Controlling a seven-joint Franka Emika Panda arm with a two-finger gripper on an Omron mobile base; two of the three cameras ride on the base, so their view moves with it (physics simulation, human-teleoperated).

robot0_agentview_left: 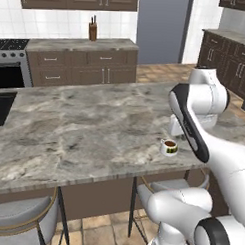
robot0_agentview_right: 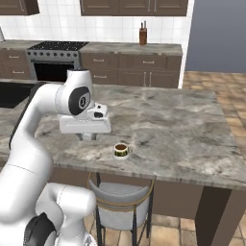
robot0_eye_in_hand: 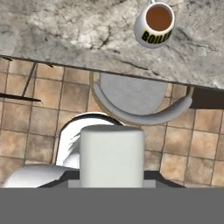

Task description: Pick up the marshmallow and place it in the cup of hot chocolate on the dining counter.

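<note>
The dining counter [robot0_agentview_left: 84, 123] has a polished marbled stone top; the cup of hot chocolate [robot0_agentview_left: 168, 146] looks glossy ceramic.

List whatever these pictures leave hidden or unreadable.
- Hand view: the marshmallow hides whatever is right behind it.
- Right base view: the gripper's fingers are too small to show their opening.
- Hand view: the lettering on the cup of hot chocolate curves out of sight after "BOIL".

The cup of hot chocolate [robot0_agentview_left: 168, 146] is set on the dining counter [robot0_agentview_left: 84, 123] near its front edge, with a stool [robot0_agentview_right: 122, 202] tucked below. A knife block [robot0_agentview_left: 92, 31] is placed on the wall counter [robot0_agentview_left: 79, 44] behind.
</note>
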